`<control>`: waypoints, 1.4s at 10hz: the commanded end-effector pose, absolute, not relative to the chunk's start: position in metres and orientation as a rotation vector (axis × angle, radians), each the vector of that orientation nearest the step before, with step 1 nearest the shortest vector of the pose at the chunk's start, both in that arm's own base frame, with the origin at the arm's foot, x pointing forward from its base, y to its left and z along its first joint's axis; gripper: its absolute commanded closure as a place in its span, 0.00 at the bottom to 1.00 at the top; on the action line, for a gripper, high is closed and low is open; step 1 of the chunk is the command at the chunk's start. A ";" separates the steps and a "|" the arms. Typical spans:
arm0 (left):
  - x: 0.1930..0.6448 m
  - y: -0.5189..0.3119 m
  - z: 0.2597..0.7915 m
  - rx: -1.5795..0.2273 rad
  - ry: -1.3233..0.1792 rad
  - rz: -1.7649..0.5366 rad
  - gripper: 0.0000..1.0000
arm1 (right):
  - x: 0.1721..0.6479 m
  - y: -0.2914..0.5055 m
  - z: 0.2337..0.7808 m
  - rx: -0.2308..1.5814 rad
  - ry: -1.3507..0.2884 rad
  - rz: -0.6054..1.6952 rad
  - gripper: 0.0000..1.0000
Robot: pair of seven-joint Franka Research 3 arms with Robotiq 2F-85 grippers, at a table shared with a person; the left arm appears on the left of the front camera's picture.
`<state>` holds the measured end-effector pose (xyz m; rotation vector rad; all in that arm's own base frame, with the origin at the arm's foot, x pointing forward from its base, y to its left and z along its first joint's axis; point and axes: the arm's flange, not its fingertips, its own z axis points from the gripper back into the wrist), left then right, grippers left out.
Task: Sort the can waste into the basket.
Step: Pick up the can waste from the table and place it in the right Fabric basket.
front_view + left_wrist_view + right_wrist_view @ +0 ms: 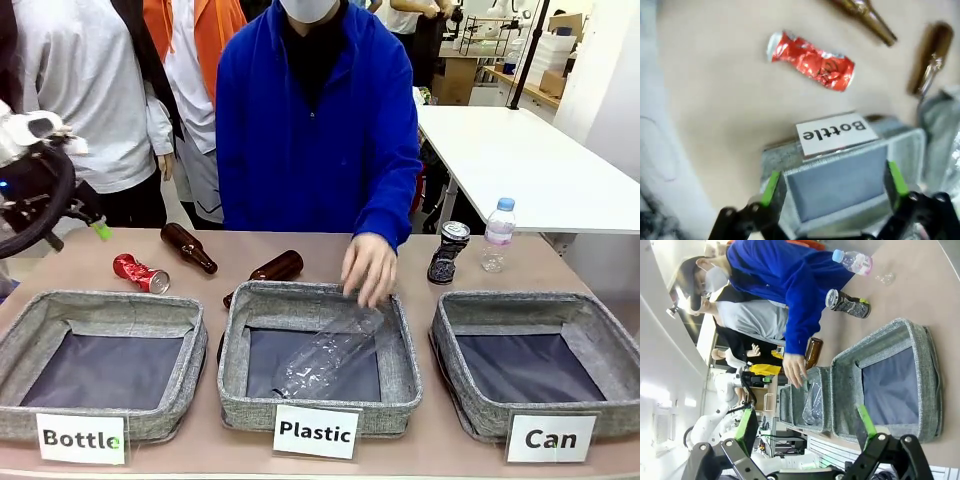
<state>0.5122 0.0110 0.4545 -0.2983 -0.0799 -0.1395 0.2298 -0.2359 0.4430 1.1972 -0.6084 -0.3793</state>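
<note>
The crushed red can [140, 272] lies on its side at the table's far left, behind the "Bottle" basket. It also appears in the left wrist view as the red can [812, 61]. My left gripper [834, 182] is open behind that basket's back rim, to the left of the can; it shows as the left gripper [92, 220] at the left edge. The dented dark can [448, 252] stands upright behind the "Can" basket [470, 395], whose lining is bare. My right gripper [806, 426] is open and holds nothing, well back from the Can basket [920, 340] and the dark can [847, 303].
A person's hand [368, 268] hovers over the "Plastic" basket [240, 385], which holds a clear crushed bottle [330, 355]. Two brown bottles [188, 247] [275, 268] lie behind the baskets. A small water bottle [498, 235] stands at the far right. The "Bottle" basket [30, 410] sits at the left.
</note>
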 end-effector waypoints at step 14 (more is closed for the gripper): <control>0.467 -0.062 0.477 0.066 -0.157 -1.976 0.00 | 0.233 -0.238 0.444 1.209 -0.644 -0.357 0.00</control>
